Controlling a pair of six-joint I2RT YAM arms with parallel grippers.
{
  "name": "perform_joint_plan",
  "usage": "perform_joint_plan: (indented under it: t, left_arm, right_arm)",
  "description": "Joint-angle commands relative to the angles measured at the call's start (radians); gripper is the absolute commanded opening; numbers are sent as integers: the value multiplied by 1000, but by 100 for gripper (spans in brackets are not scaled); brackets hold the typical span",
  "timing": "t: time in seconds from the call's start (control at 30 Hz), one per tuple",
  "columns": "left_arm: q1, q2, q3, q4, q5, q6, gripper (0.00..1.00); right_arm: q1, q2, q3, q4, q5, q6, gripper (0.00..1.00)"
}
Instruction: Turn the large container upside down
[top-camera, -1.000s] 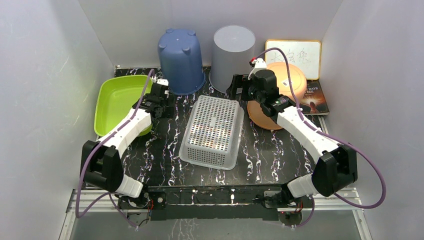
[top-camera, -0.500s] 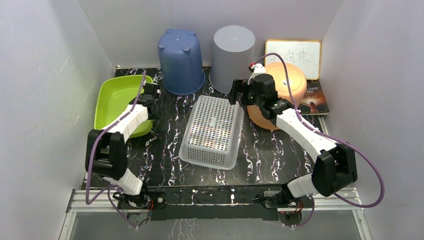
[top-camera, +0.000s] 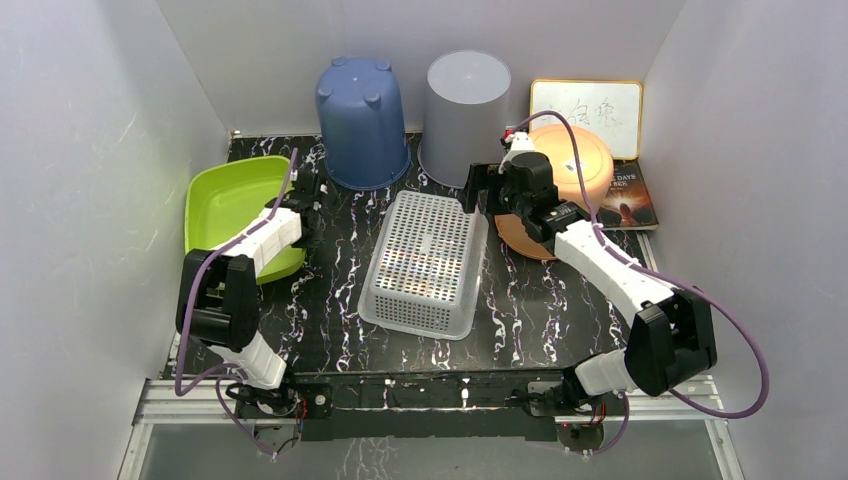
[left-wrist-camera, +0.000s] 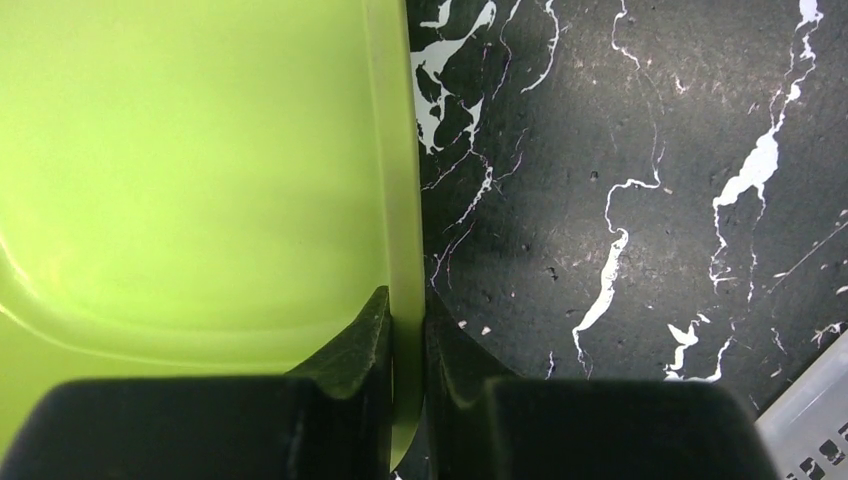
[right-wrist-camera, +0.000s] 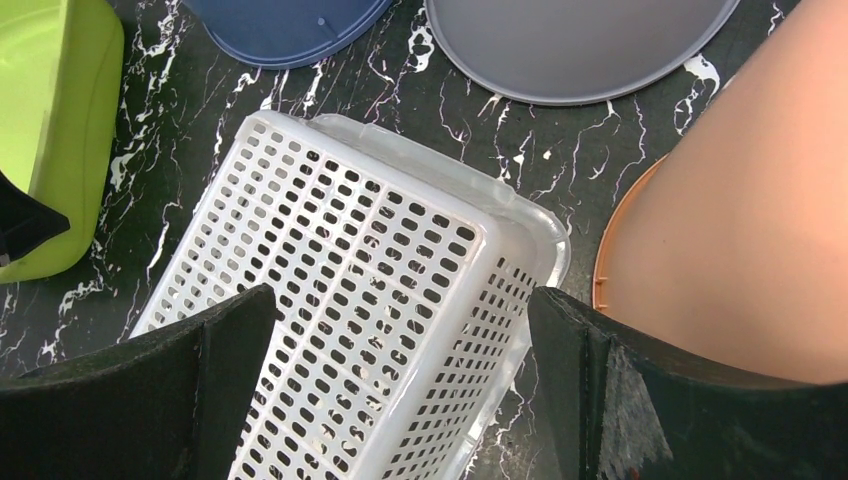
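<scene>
the left gripper (left-wrist-camera: 405, 305) pinches the rim of the green container (left-wrist-camera: 200, 150). the right gripper (right-wrist-camera: 400, 310) hangs spread over the white basket (right-wrist-camera: 330, 220).

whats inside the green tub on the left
Nothing shows inside the green tub: its floor and walls look bare. One of the left gripper's fingers sits just inside the rim, pinching it. The gripper body hides the part nearest it.

Top cam: high, near side, looks down+fwd. Wrist cams close, facing down; all share green tub (top-camera: 225, 195).
</scene>
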Motion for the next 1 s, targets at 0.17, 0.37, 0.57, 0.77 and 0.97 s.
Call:
perform_joint_plan:
  t: [0.17, 0.37, 0.57, 0.77, 0.97]
  left_arm:
    - [-59, -113, 9, -95, 16, -16, 0]
    - [-116, -350, 136, -147, 260, -62, 0]
    - [-118, -553, 72, -39, 485, -186, 0]
    - [-118, -691, -54, 132, 603, -383, 0]
    - [-118, -794, -190, 291, 637, -582, 0]
  right_arm:
    - [-10, -56, -23, 68, 6, -16, 98]
    - [-12, -60, -23, 59, 13, -15, 98]
    - [-14, -68, -24, 53, 11, -7, 98]
    - [-14, -77, -7, 25, 13, -11, 98]
    - [-14, -96, 10, 7, 25, -17, 98]
